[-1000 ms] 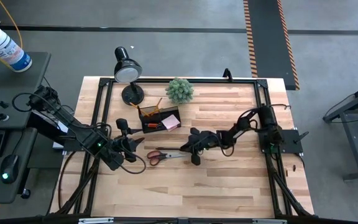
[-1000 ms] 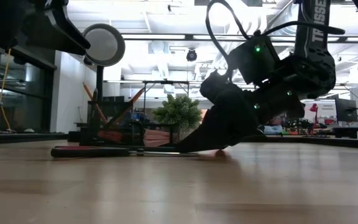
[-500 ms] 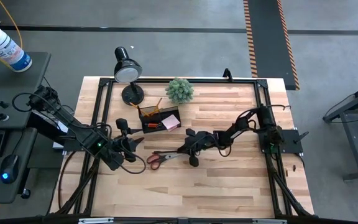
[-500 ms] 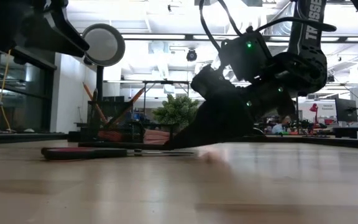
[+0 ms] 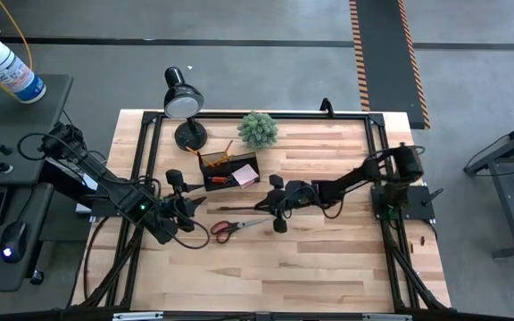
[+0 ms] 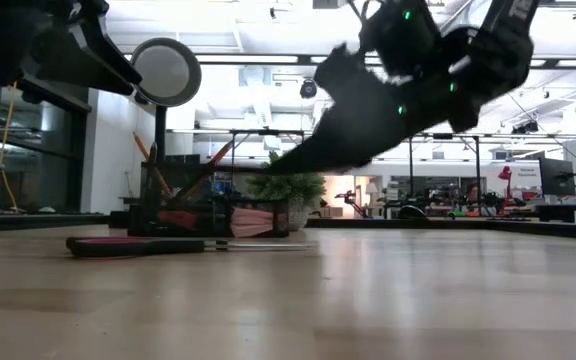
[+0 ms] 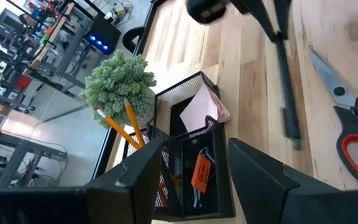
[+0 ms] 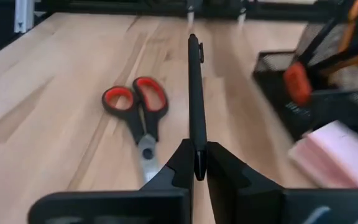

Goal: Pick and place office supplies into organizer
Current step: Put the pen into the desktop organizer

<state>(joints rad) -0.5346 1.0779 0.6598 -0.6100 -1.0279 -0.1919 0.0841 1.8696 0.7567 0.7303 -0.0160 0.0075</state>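
Observation:
My right gripper (image 5: pixel 275 203) hangs above the middle of the table, shut on a black pen (image 8: pixel 195 93) that sticks out ahead of it. The red-handled scissors (image 5: pixel 237 226) lie flat on the wood just below and nearer. The black organizer (image 5: pixel 230 171) stands toward the far side, holding pencils (image 7: pixel 120 124), a pink notepad (image 7: pixel 199 111) and a small orange piece (image 7: pixel 199 173). My left gripper (image 5: pixel 186 209) stays at the table's left, open, fingers (image 7: pixel 263 180) empty and pointing toward the organizer. My right gripper pinches the pen's near end (image 8: pixel 196 163) between its two fingers. The fingers come from the table's right, slanting a little downward, and the pen runs on along their line. The pen (image 7: pixel 286 93) is lifted clear of the table, its free end (image 8: pixel 192 41) pointing toward the table's left.
A black desk lamp (image 5: pixel 184 105) and a green potted plant (image 5: pixel 258 129) stand at the far edge behind the organizer. Black frame rails (image 5: pixel 146 160) run along the table's sides. Bare wood (image 5: pixel 328 267) lies on the near half.
My right gripper has risen from the table surface beside the scissors' blades and rolled slightly, staying shut, and the pen has come up clear of the wood with it. The scissors have turned a little on the table, their handles sliding slightly toward the near left.

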